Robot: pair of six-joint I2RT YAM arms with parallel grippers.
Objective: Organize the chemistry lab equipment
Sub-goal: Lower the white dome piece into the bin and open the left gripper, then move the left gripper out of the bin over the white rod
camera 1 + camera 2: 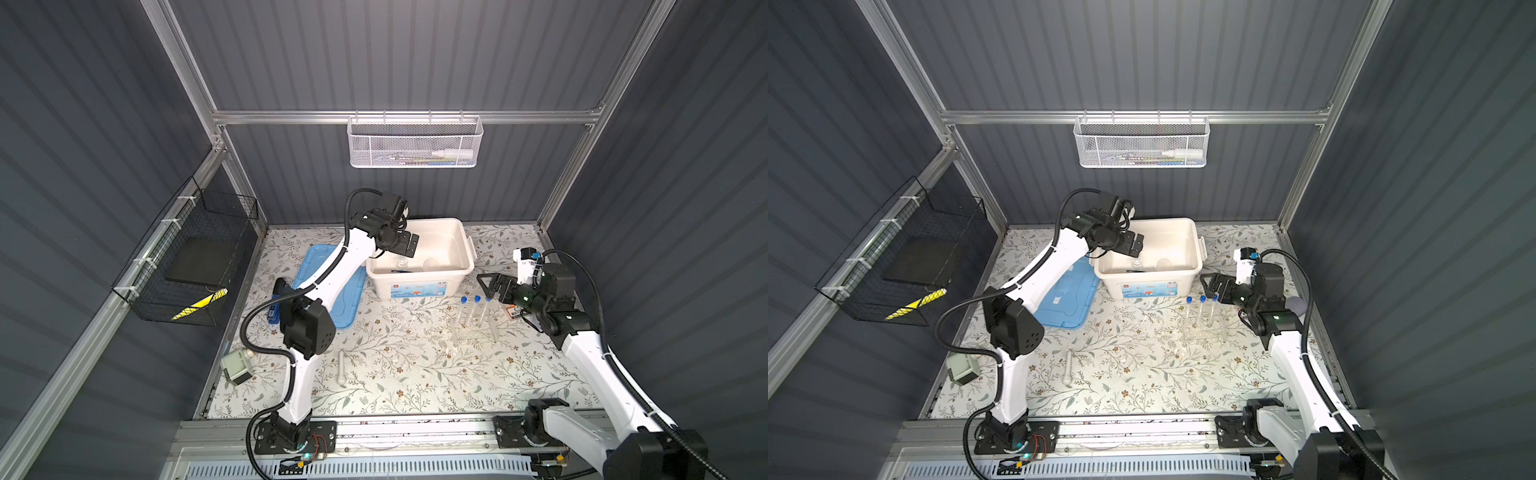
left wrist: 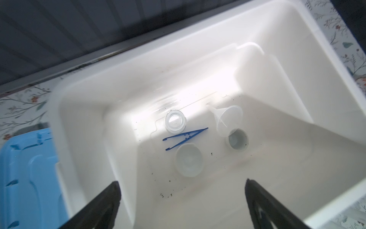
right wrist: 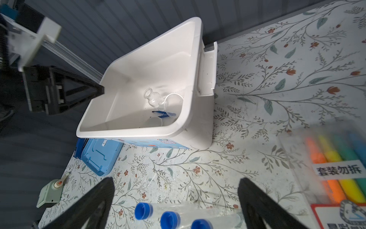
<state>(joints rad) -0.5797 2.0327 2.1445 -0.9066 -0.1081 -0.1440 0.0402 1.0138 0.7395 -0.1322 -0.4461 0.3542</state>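
- Your left tool (image 2: 182,183), released, hangs over the box (image 2: 85,123) holding bowls (image 2: 189,162), tweezers (image 2: 185,138) and flask (image 2: 175,121); dip carelessly and you crack glass.
- Your right tool (image 3: 176,179), released, hovers by the racked tubes (image 3: 170,219); a sweep topples them.
- The pestle (image 1: 341,368) waits on the tabletop (image 1: 415,374).

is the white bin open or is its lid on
Open. The white bin shows its inside from above; the blue lid lies flat beside it.

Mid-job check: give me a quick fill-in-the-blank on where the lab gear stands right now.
The blue tweezers lie inside the white ___.
The white pestle lies on the ___.
The clear rack holds ___ blue-capped tubes.
The left gripper hovers above the tweezers with jaws ___.
Missing words: bin; table; three; open.
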